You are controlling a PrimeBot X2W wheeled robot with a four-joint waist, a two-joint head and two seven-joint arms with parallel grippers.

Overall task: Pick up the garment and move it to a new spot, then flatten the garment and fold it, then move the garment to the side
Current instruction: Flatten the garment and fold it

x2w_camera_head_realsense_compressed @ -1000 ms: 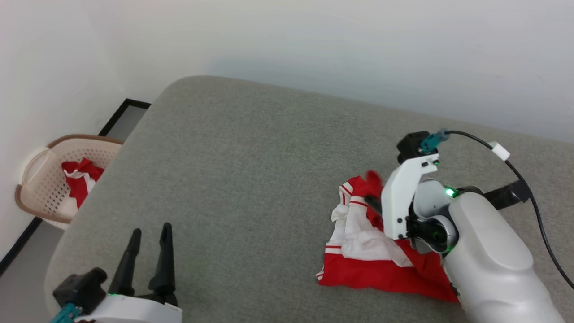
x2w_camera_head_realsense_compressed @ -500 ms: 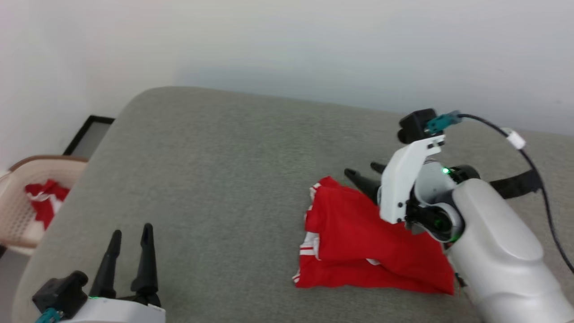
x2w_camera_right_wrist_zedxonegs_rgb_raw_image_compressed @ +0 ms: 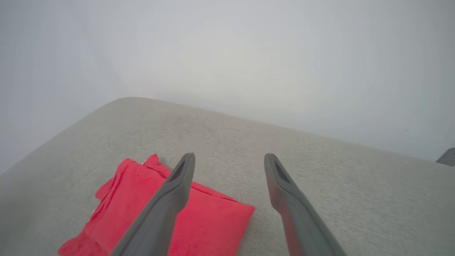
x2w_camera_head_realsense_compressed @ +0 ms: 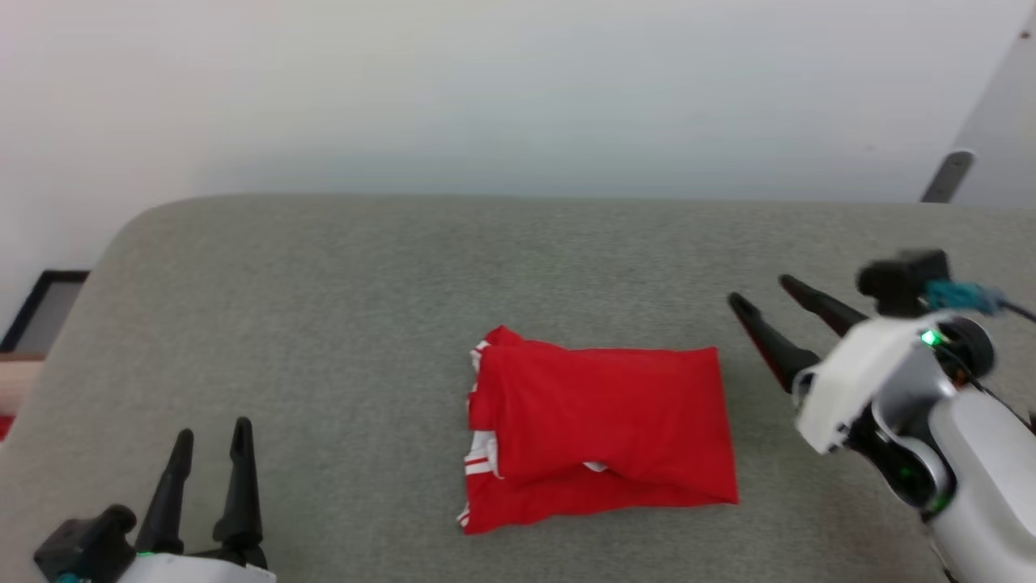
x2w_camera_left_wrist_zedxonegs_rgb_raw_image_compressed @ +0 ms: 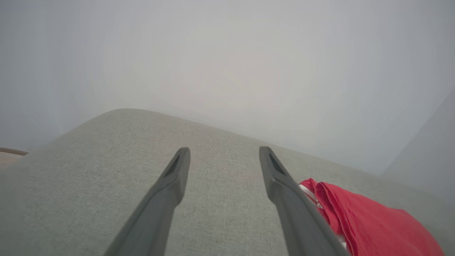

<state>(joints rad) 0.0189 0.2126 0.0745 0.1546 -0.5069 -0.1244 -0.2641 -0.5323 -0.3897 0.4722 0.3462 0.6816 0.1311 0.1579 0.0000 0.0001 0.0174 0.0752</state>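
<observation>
Though the right gripper (x2w_camera_head_realsense_compressed: 759, 289) has its two dark fingers spread wide, nothing sits between them. In the head view it is at the right middle of the frame, tips pointing to the upper left, with a strip of bare cushion (x2w_camera_head_realsense_compressed: 348, 308) between it and the garment (x2w_camera_head_realsense_compressed: 599, 421). The left gripper (x2w_camera_head_realsense_compressed: 213, 429) is at the lower left, fingers parted and empty, pointing up the frame, well apart from the garment.

The garment lies on the cushion at the centre of the head view, a little below the middle, folded into a rough rectangle. Its top face is plain red. Striped red-and-white trim peeks out along its left edge, a bit of white shows in the fold near its lower edge, and a lower layer juts out at the lower left.

In the right wrist view the garment lies at the lower left, partly behind one finger. In the left wrist view it lies at the lower right, beside a finger.

The grey cushion has a rounded corner at the upper left. A pale wall (x2w_camera_head_realsense_compressed: 486, 97) rises behind it, and a black frame (x2w_camera_head_realsense_compressed: 36, 304) shows at the left edge.
</observation>
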